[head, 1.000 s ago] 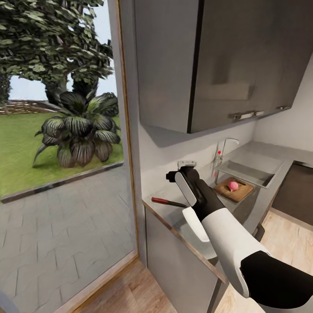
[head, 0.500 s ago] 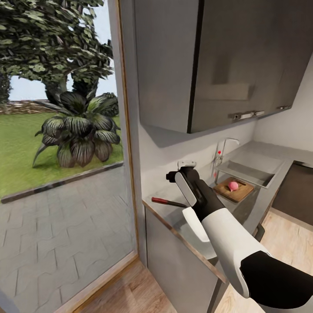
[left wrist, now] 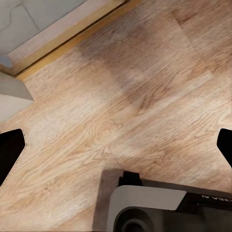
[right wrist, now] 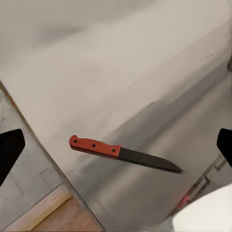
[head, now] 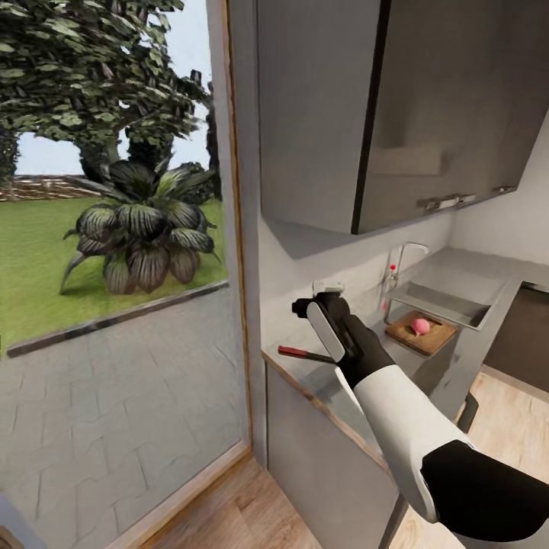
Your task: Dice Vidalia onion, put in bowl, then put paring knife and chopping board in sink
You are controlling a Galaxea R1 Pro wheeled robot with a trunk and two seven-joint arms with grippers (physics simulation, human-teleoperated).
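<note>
My right gripper [head: 328,293] hangs above the countertop [head: 450,268] with its jaws spread wide and nothing between them, and in the right wrist view the paring knife [right wrist: 123,153] lies flat below me, close to the counter's end edge by the glass door, handle toward that edge. The risk I judge greatest is a poor descent: if I come down on the thin blade instead of the red handle, or nudge it sideways, the knife could slide off that near edge to the floor. The bowl [right wrist: 205,215] sits just beside the blade tip, so a careless sweep could knock it too. The onion [head: 420,326] rests on the chopping board [head: 421,334] next to the sink [head: 442,301], well apart from here. My left gripper [left wrist: 116,145] hangs over the wood floor, jaws apart and empty.
</note>
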